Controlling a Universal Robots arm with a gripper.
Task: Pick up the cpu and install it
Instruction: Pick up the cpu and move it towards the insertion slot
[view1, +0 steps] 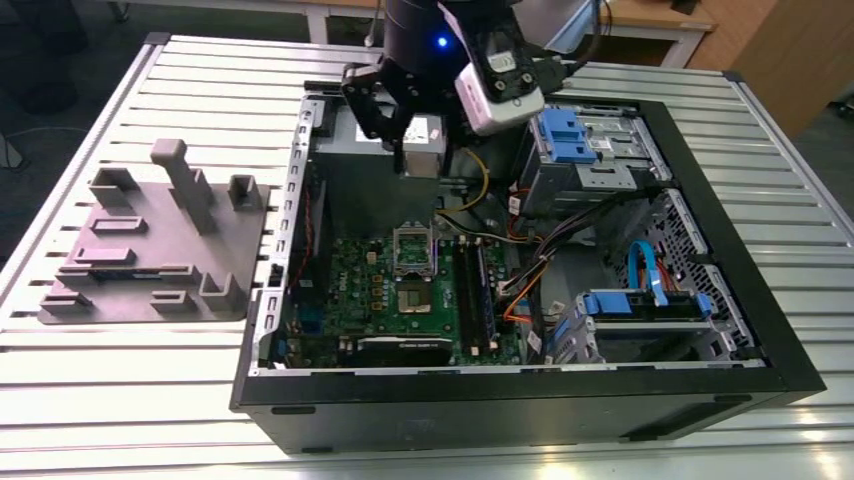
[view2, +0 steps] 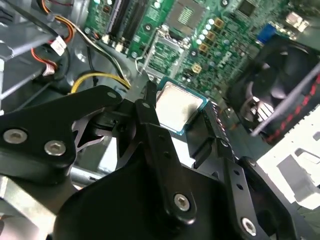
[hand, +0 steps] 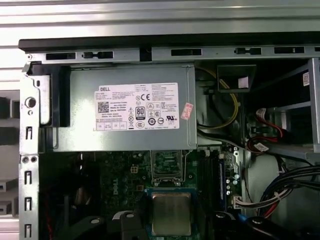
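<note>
The cpu (view1: 423, 150), a small flat silvery square with a pale rim, hangs in the air over the back part of the open computer case (view1: 534, 395). My gripper (view1: 416, 152) is shut on it, one black finger at each side edge. In the second wrist view the cpu (view2: 177, 107) sits between the fingers (view2: 148, 102) of the gripper (view2: 180, 114), above the green motherboard (view2: 220, 35). The first wrist view shows the cpu (hand: 171, 212) level, just short of the open socket frame (hand: 167, 167). The socket (view1: 416, 297) lies lower on the motherboard (view1: 360, 280).
The grey power supply (hand: 132, 112) sits at the case's back wall, close to the gripper. Yellow and orange cables (view1: 481, 200), blue drive cages (view1: 567, 135) and a blue-tabbed bay (view1: 647, 305) stand toward the exterior view's right. A grey block fixture (view1: 147, 250) with posts rests outside the case.
</note>
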